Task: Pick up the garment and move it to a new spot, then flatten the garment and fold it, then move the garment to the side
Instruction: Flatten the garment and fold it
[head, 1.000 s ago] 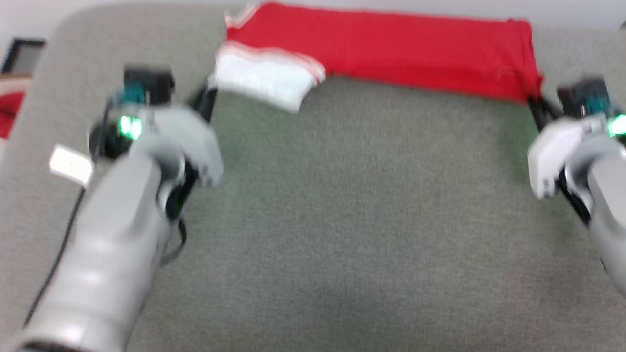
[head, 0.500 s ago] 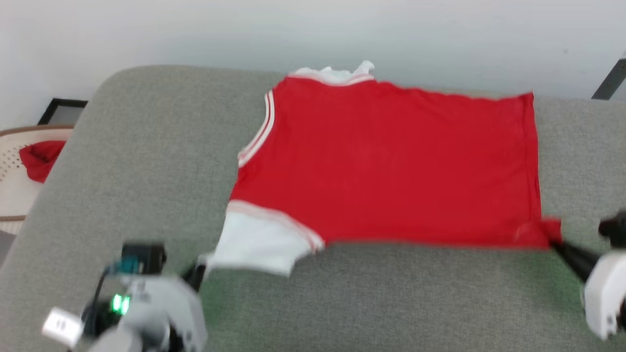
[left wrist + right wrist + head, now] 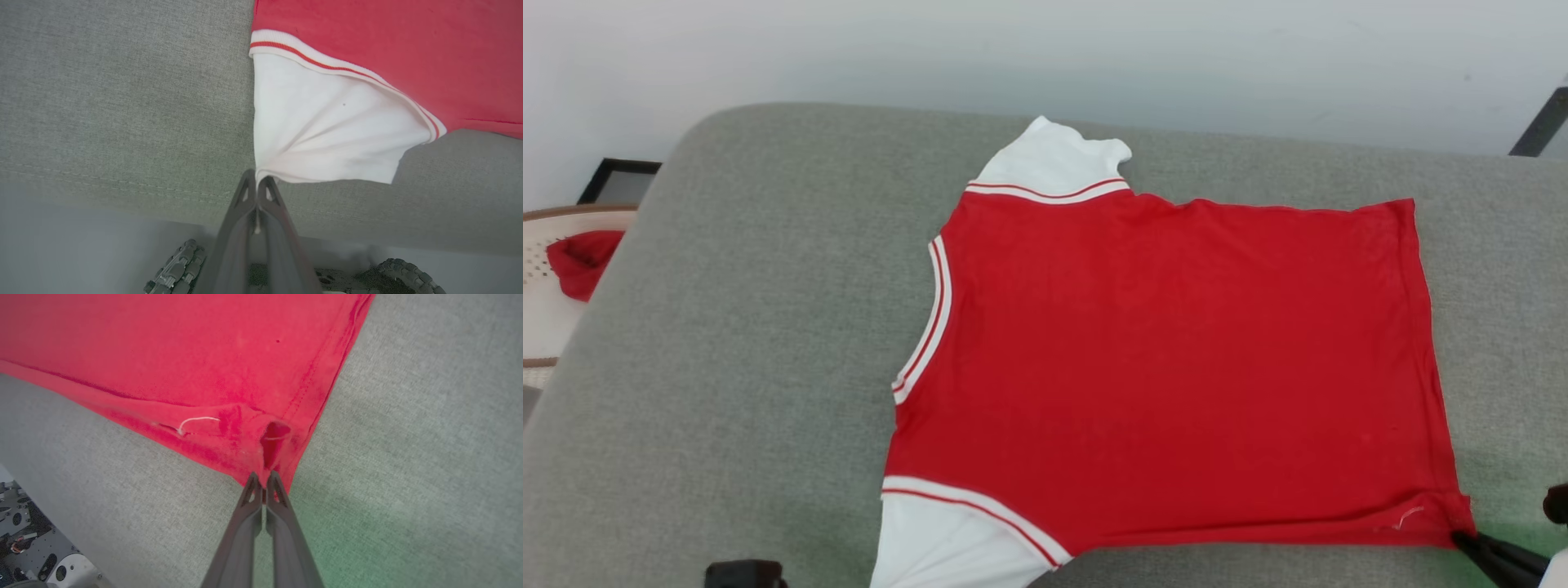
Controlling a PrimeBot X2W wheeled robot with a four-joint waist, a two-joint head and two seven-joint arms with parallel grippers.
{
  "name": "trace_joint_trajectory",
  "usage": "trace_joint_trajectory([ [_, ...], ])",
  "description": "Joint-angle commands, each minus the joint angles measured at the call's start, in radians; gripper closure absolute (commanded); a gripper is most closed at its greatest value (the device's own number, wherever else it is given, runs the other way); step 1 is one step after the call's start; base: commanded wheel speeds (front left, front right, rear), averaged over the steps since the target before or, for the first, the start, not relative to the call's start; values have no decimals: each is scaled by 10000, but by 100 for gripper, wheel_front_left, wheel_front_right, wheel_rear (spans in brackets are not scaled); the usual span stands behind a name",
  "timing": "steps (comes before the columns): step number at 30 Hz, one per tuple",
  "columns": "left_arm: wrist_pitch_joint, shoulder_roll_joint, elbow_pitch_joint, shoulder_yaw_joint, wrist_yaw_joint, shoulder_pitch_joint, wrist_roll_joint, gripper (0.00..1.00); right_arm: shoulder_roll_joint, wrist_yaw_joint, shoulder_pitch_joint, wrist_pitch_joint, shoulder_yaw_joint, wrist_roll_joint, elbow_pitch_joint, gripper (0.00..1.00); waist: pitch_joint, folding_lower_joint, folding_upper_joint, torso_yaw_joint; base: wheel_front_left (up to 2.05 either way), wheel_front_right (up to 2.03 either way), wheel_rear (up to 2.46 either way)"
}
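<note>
Clamping the left fingers shut on the bottom corner of the near sleeve, white cloth caught between the tips and gathering into small creases fanning up from that pinch. Clamping the right fingers shut likewise on the hem corner of the shirt, just beside a loose white thread and a small puckered fold. Appearing in the head view as one dark tip touching that same corner at the lower right.

Lying spread flat, plain red side up, on a grey cushion, neck end toward the robot's left and hem toward its right. Reaching with the far sleeve toward the cushion's back edge, and keeping the near sleeve on the cushion close to its front edge. Carrying red-and-white striped trim along the curved left edge and across both sleeve seams.

Sitting well apart to the left, off the cushion: a small red cloth on something pale and round, too cropped to identify. Standing behind all of it, a plain pale wall.
</note>
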Motion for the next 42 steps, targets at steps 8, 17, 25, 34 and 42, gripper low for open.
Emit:
trace_joint_trajectory([
  [8,293,808,-1330,457,655,-76,444,100,661,-14,1152,645,-1716,-613,-975,100,273,0,0,-428,0,0,0],
  [17,1151,1893,-1926,617,344,-2061,1224,100,1868,-12,737,1906,-2939,-1726,-1966,100,411,0,0,-1061,0,0,0],
  [25,1800,1898,-689,128,-961,-4796,1476,100,2606,-12,-294,2887,-3392,-2418,-2303,100,670,0,0,-1330,0,0,0],
  [34,1924,992,1877,-760,-2605,-7431,1636,100,2914,-12,-1630,3414,-3276,-2787,-1684,100,1360,0,0,-1377,0,0,0],
  [42,1998,149,4159,-1314,-3461,-8568,1475,100,2986,-12,-2579,3498,-2667,-2723,-855,100,1955,0,0,-1337,0,0,0],
])
